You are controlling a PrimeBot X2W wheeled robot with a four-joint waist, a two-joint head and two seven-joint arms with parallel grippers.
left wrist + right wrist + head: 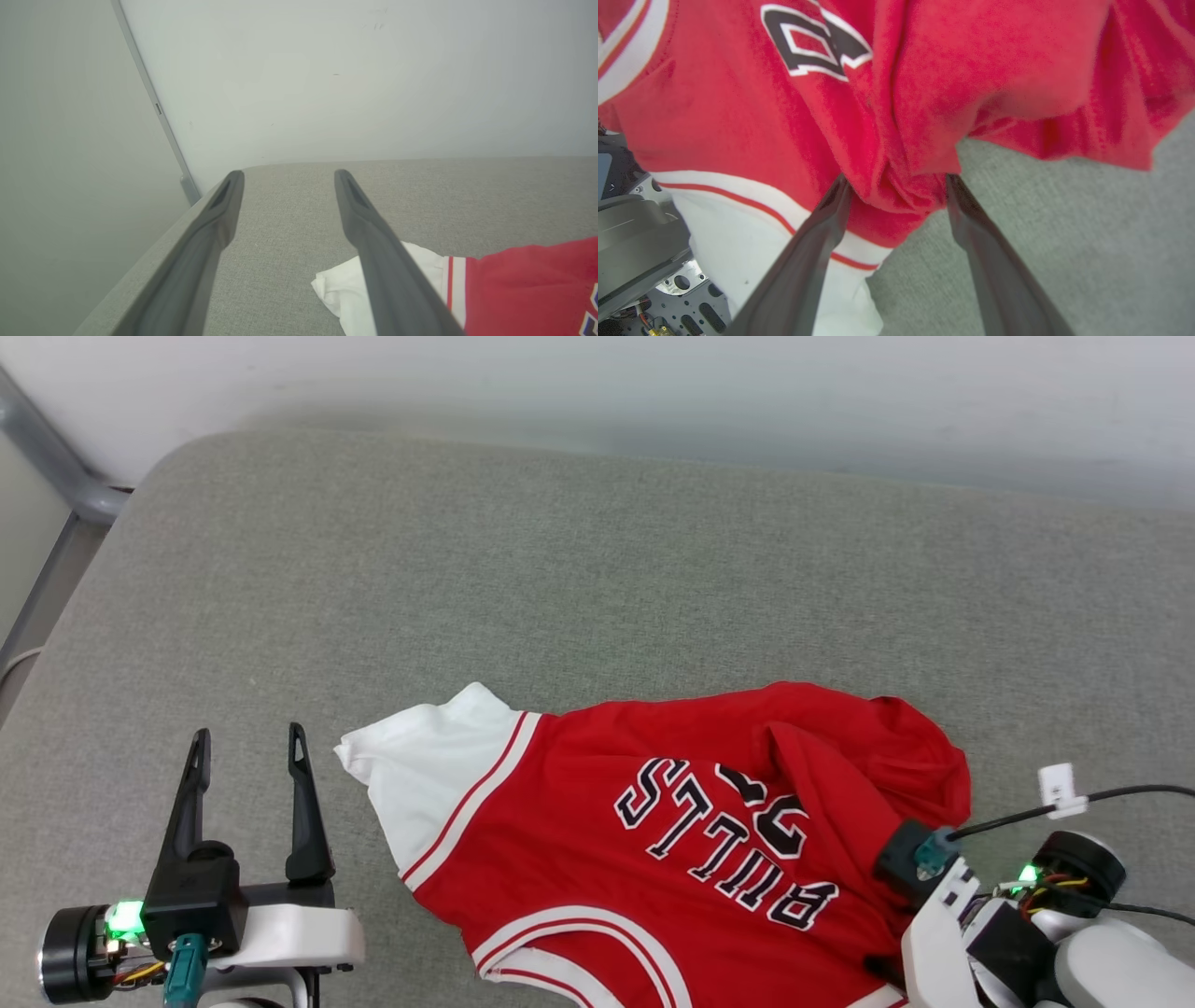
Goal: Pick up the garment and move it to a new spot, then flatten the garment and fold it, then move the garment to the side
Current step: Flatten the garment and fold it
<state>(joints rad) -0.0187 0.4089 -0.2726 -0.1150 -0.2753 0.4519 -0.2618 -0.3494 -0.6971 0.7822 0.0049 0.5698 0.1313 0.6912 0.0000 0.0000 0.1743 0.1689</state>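
The garment (714, 116) apparently buries tips of the spread right gripper (897, 181).

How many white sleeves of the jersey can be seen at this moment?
2. The first sleeve lies spread flat beside the left gripper. The second sleeve lies next to the right gripper, at the jersey's bunched end, partly hidden.

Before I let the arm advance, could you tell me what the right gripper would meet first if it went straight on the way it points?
The bunched fold of the red jersey: it sits between the fingertips of the open right gripper, so contact looks almost immediate.
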